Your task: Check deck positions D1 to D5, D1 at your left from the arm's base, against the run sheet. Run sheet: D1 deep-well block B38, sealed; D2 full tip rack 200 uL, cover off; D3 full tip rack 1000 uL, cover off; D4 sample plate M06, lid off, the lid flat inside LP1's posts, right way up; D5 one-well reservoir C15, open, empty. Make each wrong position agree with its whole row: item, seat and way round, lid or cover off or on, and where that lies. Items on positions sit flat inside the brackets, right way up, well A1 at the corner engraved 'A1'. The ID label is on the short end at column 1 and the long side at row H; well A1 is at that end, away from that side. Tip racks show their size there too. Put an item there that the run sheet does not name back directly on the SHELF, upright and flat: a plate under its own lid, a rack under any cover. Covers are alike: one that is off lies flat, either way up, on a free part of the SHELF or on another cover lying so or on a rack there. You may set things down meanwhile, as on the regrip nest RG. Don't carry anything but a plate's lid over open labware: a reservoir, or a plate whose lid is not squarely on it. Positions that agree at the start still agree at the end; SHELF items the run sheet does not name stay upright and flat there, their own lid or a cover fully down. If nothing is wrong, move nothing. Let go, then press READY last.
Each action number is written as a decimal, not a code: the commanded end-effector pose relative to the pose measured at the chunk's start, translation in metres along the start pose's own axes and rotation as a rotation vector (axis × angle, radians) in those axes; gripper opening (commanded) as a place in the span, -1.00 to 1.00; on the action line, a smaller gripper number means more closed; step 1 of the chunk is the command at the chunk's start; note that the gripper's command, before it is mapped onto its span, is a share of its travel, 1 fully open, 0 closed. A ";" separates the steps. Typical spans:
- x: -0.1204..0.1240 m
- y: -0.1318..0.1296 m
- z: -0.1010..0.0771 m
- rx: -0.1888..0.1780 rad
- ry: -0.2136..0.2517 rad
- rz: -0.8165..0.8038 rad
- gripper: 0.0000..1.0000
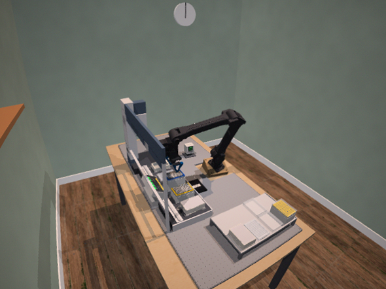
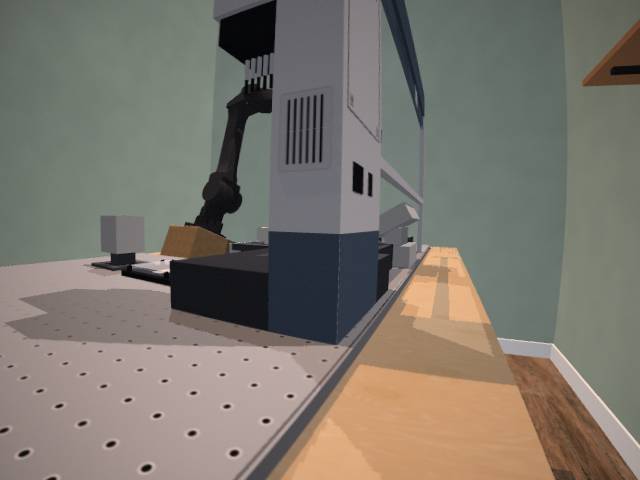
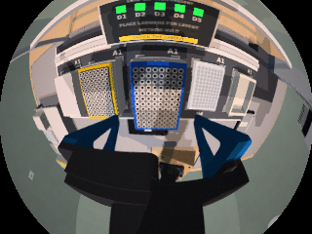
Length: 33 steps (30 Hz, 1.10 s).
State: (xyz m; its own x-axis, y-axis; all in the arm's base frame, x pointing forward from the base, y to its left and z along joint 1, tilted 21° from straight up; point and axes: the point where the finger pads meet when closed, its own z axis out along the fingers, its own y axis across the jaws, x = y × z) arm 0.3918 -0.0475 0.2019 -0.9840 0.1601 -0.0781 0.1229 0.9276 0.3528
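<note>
Here we see the black six-joint arm reaching from its tan wooden base block on the pale wooden table toward the deck under the grey-and-blue gantry frame, its blue-fingered gripper hanging spread wide and released, with nothing between the fingers. Through the wrist view we look down on the row of deck positions: directly between the fingers sits a blue-framed tip rack showing a grid of large round tips, uncovered; just beside it on one side lies a yellow-framed tip rack with a finer grid, also uncovered, and on the other side a white multi-well sample plate, then a pale open rectangular reservoir near the edge of the view. Beyond these stands a dark status panel with five green lights in a row. In the top view the gripper hovers above the blue-framed rack, with a white block at the near end of the deck row. Well apart, at the table's near right, a long white shelf tray carries a yellow-topped rack, a white box, a flat gridded plate and pale flat covers. A small white box with a green face stands near the arm's base. We can read the labels D1 to D5 under the green lights and A1 at the deck positions.
</note>
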 end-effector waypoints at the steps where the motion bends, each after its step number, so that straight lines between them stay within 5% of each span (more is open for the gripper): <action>1: -0.011 0.001 -0.016 0.005 -0.042 0.010 1.00; 30: -0.011 0.001 -0.016 0.005 -0.042 0.010 1.00; 33: -0.017 0.028 -0.030 0.006 -0.073 -0.006 1.00</action>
State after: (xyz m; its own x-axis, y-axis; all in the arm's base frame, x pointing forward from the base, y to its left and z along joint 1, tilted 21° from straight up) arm 0.3921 -0.0444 0.2030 -0.9814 0.1785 -0.0704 0.1427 0.9241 0.3546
